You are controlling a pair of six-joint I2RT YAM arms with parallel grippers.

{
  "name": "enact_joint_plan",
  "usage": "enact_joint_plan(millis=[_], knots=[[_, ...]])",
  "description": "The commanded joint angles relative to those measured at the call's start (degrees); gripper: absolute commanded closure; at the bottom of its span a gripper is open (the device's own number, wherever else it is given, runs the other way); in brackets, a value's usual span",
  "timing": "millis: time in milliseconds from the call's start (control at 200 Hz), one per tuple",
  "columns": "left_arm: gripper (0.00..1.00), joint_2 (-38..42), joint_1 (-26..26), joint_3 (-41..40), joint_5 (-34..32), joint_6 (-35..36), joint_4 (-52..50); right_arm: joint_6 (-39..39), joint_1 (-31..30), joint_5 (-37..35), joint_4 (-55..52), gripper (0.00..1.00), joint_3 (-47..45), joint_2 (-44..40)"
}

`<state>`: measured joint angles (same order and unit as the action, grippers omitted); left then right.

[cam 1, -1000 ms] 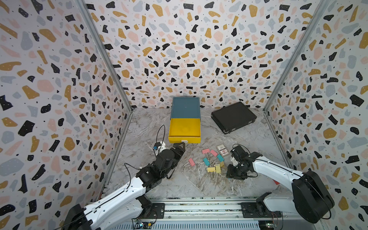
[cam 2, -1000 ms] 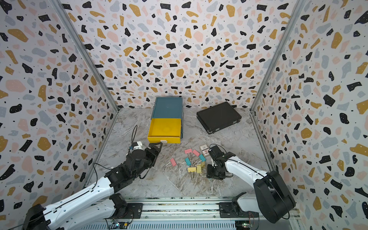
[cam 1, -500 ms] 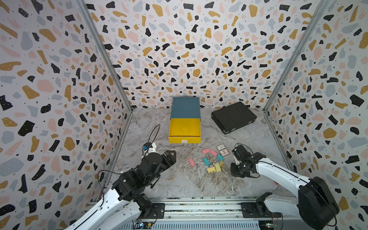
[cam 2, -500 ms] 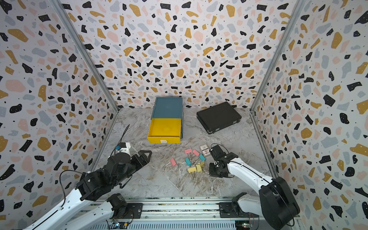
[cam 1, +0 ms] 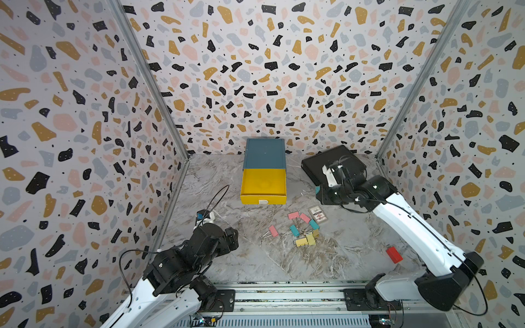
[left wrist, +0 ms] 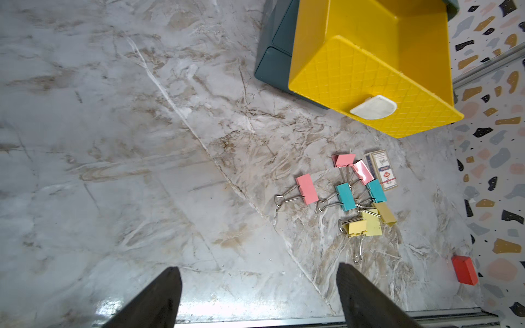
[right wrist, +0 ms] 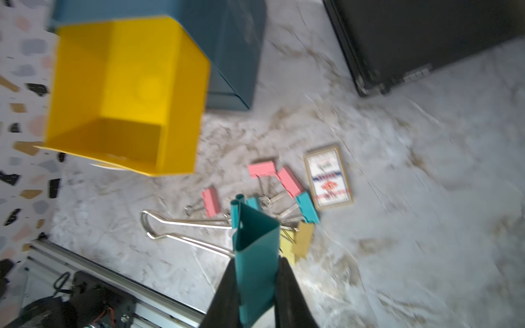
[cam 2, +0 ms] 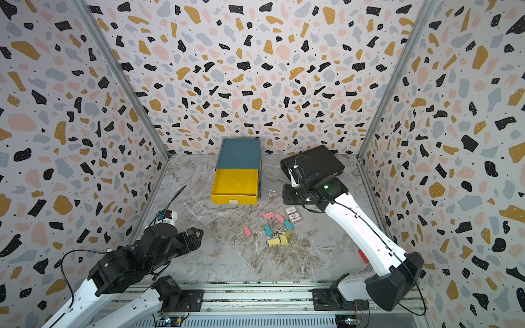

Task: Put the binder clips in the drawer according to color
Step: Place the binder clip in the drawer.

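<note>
Tabletop (cam 1: pixel 255 264): marble-patterned, enclosed by terrazzo-print walls.

Flat black case (cam 2: pixel 326 159): lies at the back right, partly hidden behind the right arm.

Drawer chest (cam 1: pixel 264 154): teal, stands at the back centre. Its yellow top drawer (cam 1: pixel 262 184) is drawn out toward the arms, and the white pull tab (left wrist: pixel 373 107) faces forward. The two teal fronts below it sit flush.

Right gripper (right wrist: pixel 255 272): raised above the table, between the open yellow drawer and the black case. It is clamped on the body of one teal binder clip (right wrist: pixel 255 255), whose silver wire handles (right wrist: pixel 184 230) stick out sideways. The clip hangs beside the drawer, not over it.

Left gripper (left wrist: pixel 258 268): near the front left, well above bare table, fingers (left wrist: pixel 352 286) spread wide with nothing between them.

Loose binder clips (cam 1: pixel 298 227): clustered on the table in front of the chest. There are three pink and two teal. The pale yellow ones overlap, so their count is apparently three.

Printed card box (left wrist: pixel 382 170): lies flat, touching the cluster's far right edge.

Red block (cam 1: pixel 394 254): lies alone near the right arm, well apart from the clips.
</note>
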<state>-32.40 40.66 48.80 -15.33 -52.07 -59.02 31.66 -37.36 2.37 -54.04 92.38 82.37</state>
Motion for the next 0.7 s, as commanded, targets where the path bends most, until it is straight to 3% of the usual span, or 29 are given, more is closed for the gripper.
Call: enact_joint_plan(millis=[0, 165, 476, 606, 696], knots=[[0.11, -0.3, -1.2, 2.1, 0.8, 1.9, -1.8, -1.2, -3.4, 0.3, -4.6, 1.0, 12.5, 8.5], [0.11, 1.0, -1.8, 1.7, 1.2, 1.2, -1.9, 0.4, -5.4, -0.4, -8.9, 1.0, 28.4, 21.7], [0.12, 1.8, -1.9, 0.7, 2.8, -0.8, -0.4, 2.2, -6.6, 0.1, -11.3, 0.96, 38.3, 33.4], [0.12, 1.8, -1.9, 0.9, 3.4, -1.3, -0.1, 2.5, -6.8, 0.1, -11.5, 0.65, 39.1, 34.3], [0.12, 2.0, -1.9, 1.2, 3.6, -1.5, 0.2, 1.8, -6.8, -0.6, -11.5, 0.52, 40.0, 33.0]])
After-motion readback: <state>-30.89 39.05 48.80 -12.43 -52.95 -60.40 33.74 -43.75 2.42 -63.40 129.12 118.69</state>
